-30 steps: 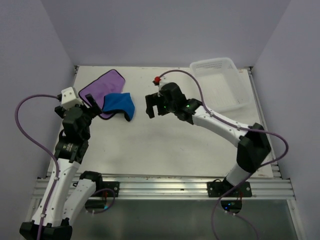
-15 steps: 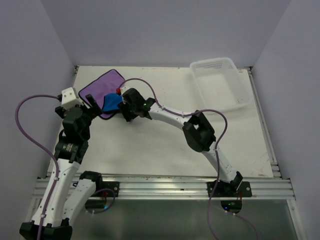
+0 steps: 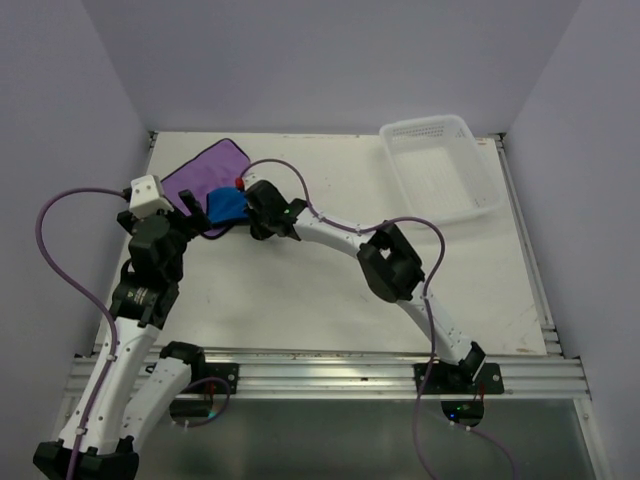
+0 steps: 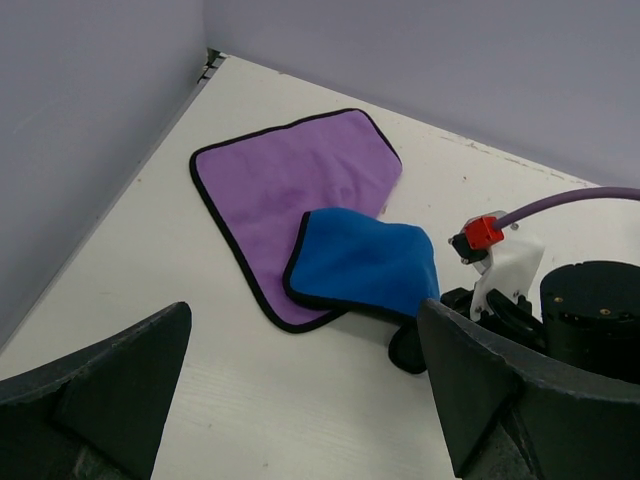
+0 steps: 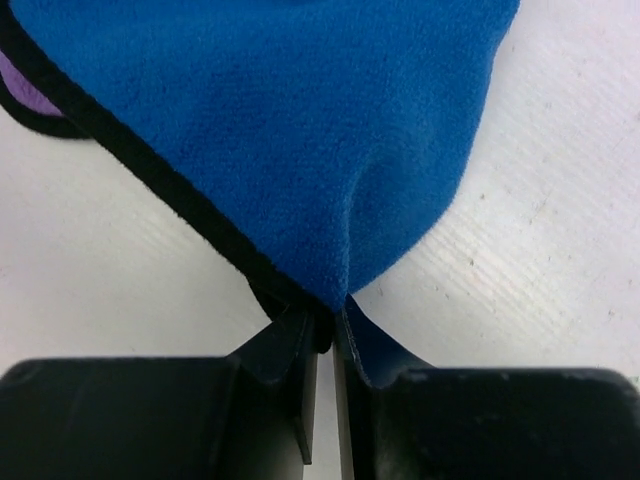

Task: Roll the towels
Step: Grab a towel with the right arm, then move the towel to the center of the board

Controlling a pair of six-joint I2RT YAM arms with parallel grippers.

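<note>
Right wrist view showed the right gripper (image 5: 322,330) pinched on a puckered edge of the blue towel (image 5: 300,120), its jaws almost together on the cloth. In the top view both towels lay at the upper left, the blue one overlapping a corner of the purple towel (image 3: 198,172), which was spread flat. The left gripper (image 4: 305,310) hung nearby, jaws wide apart and holding nothing. Neither towel looked rolled, so I judged the work barely begun, with both rolls left to do.

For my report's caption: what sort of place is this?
Probably a robot lab test cell: a white table boxed in by bare walls, two robot arms bolted to a metal rail, with a blue towel, a purple towel and a basket as props.
</note>
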